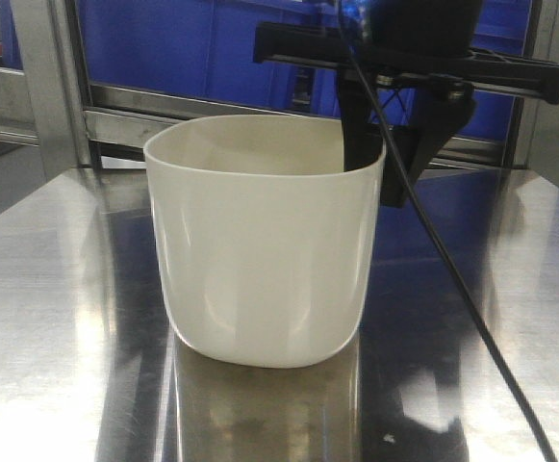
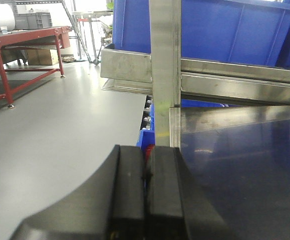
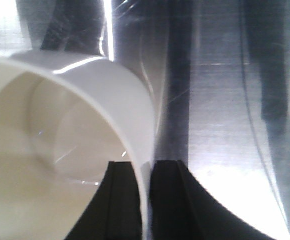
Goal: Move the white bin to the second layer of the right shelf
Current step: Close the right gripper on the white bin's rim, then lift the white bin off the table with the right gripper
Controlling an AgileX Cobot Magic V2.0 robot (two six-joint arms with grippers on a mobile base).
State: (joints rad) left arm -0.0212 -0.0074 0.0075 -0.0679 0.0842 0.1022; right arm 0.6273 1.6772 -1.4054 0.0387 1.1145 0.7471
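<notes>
The white bin stands upright on a shiny steel deck. My right gripper reaches down over its far right rim. In the right wrist view the right gripper is shut on the bin's wall, one finger inside the tub and one outside. My left gripper is shut with nothing between its fingers, low beside the deck's left edge. It does not show in the front view. The right shelf second layer is out of view.
Blue crates sit on a steel rack close behind the deck, also in the left wrist view. A rack post rises just ahead of the left gripper. A black cable hangs across the right side. Grey floor and a red-framed table lie left.
</notes>
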